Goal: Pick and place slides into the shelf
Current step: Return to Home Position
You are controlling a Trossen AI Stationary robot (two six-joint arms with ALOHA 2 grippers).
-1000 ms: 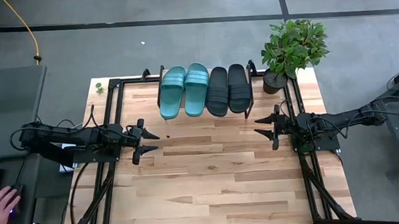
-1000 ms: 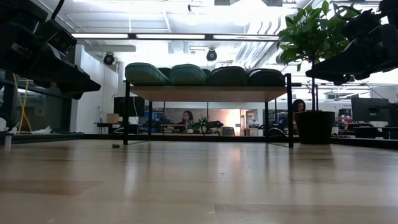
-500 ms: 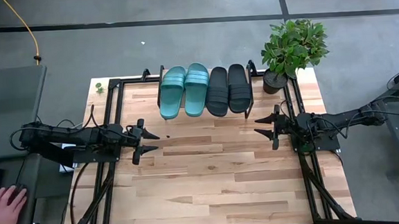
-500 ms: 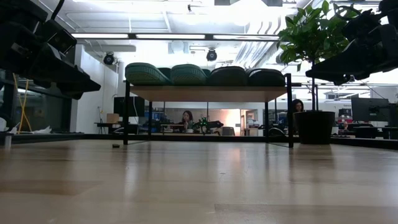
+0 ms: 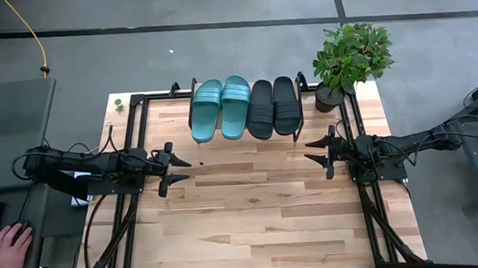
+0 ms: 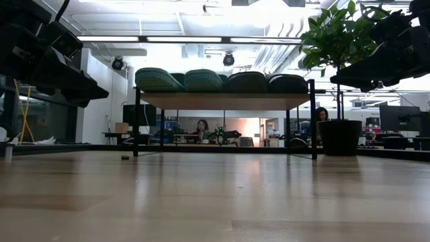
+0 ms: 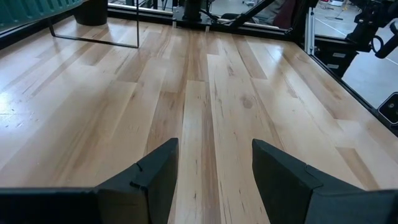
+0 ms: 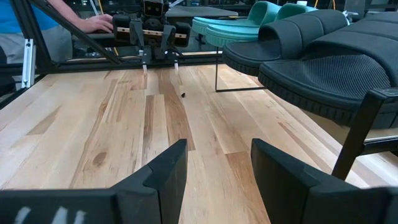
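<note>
slides (image 5: pixel 244 107): all four up on the shelf (image 6: pixel 225 101)
left pincer (image 5: pixel 186 170): apart, empty, left side of the table (image 5: pixel 252 216)
right pincer (image 5: pixel 308 150): apart too, opposite side
remaining: nothing, I reckon

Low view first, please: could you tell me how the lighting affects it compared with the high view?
Low view: bright ceiling lights behind leave the slides, shelf and plant as dark near-silhouettes, with glare streaking the table. High view: even light, only soft shadows on the table.
</note>
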